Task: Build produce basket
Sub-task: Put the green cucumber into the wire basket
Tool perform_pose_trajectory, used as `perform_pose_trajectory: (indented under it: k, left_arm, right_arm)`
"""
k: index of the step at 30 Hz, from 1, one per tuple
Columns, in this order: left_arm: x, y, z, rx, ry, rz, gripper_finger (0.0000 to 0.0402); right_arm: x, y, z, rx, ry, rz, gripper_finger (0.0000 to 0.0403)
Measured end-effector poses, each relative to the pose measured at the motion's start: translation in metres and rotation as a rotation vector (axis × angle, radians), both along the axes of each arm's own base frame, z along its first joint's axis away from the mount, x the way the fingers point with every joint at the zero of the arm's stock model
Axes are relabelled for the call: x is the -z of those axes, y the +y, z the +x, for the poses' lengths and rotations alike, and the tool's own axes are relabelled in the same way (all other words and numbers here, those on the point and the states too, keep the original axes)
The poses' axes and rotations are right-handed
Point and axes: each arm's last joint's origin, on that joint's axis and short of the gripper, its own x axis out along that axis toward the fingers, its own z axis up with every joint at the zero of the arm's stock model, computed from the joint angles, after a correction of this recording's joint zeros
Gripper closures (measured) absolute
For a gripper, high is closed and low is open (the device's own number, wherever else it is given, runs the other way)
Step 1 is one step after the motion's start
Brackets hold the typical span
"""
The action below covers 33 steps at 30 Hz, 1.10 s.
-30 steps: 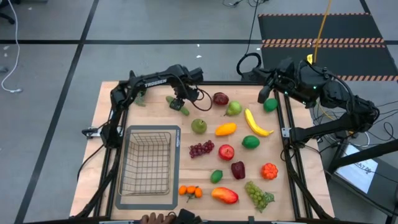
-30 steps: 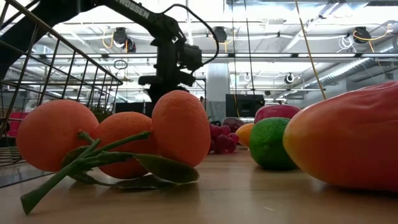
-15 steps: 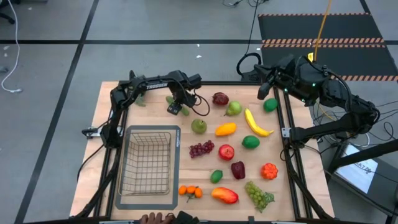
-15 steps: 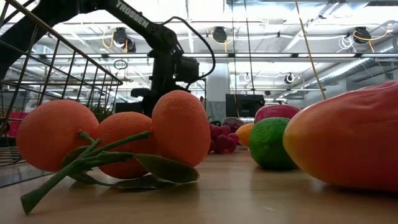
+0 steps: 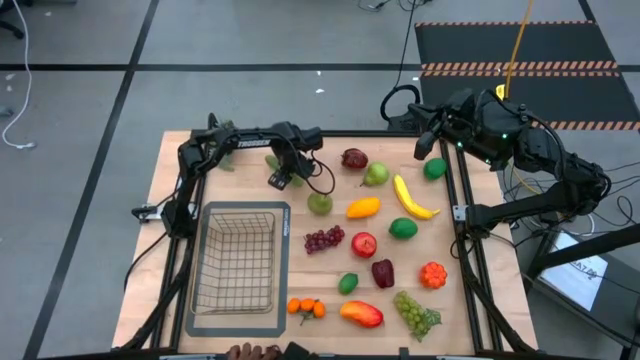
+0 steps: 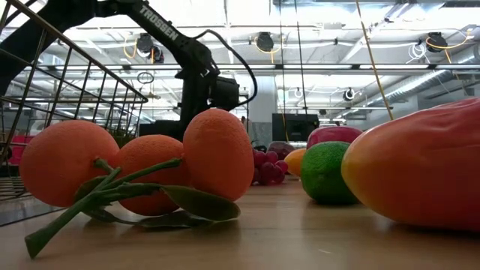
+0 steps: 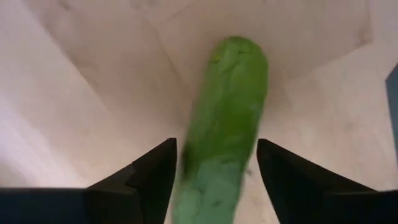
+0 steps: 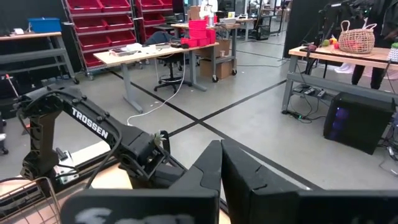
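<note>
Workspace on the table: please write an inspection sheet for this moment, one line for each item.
Surface: wooden table, a grey mat under the basket.
Job's things: wire basket holds nothing; cucumber between the left fingers; banana, oranges and purple grapes lie loose.
Clutter: nothing seen.
Grippers: left gripper closing around the cucumber on the table's far side; right gripper shut, parked beyond the far right corner.
Cables: black cable coiled on the floor.
Surroundings: red shelves, desks.
</note>
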Motion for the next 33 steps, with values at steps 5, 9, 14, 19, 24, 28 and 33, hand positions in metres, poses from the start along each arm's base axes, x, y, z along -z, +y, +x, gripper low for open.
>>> perform_pose_trajectory:
  k: [5, 9, 14, 19, 24, 28, 33]
  left_arm:
    - [0.007, -0.004, -0.002, 0.026, 0.015, -0.009, 0.0231]
    - [0.007, -0.007, -0.001, 0.028, 0.017, -0.006, 0.0264]
    - [0.004, -0.012, 0.002, 0.037, 0.012, -0.004, 0.0276]
    - [-0.004, -0.018, 0.007, 0.024, 0.014, 0.004, 0.0264]
    - [-0.01, -0.02, 0.013, 0.016, -0.017, 0.02, 0.0263]
    - [-0.01, -0.02, 0.016, 0.019, -0.04, 0.022, 0.0262]
    - [-0.01, -0.019, 0.016, -0.014, -0.052, 0.027, 0.0262]
  right_arm:
    - [0.0, 0.0, 0.0, 0.0, 0.001, -0.002, 0.0403]
    - [0.0, 0.0, 0.0, 0.0, 0.001, -0.002, 0.0403]
    - [0.0, 0.0, 0.0, 0.0, 0.002, -0.003, 0.0403]
    - [0.001, 0.0, 0.0, -0.004, 0.029, -0.019, 0.0403]
    - [0.002, 0.0, 0.0, -0.006, 0.042, -0.025, 0.0403]
    - [0.002, 0.0, -0.001, -0.006, 0.042, -0.025, 0.0403]
    - [0.002, 0.0, -0.003, -0.006, 0.054, -0.024, 0.0403]
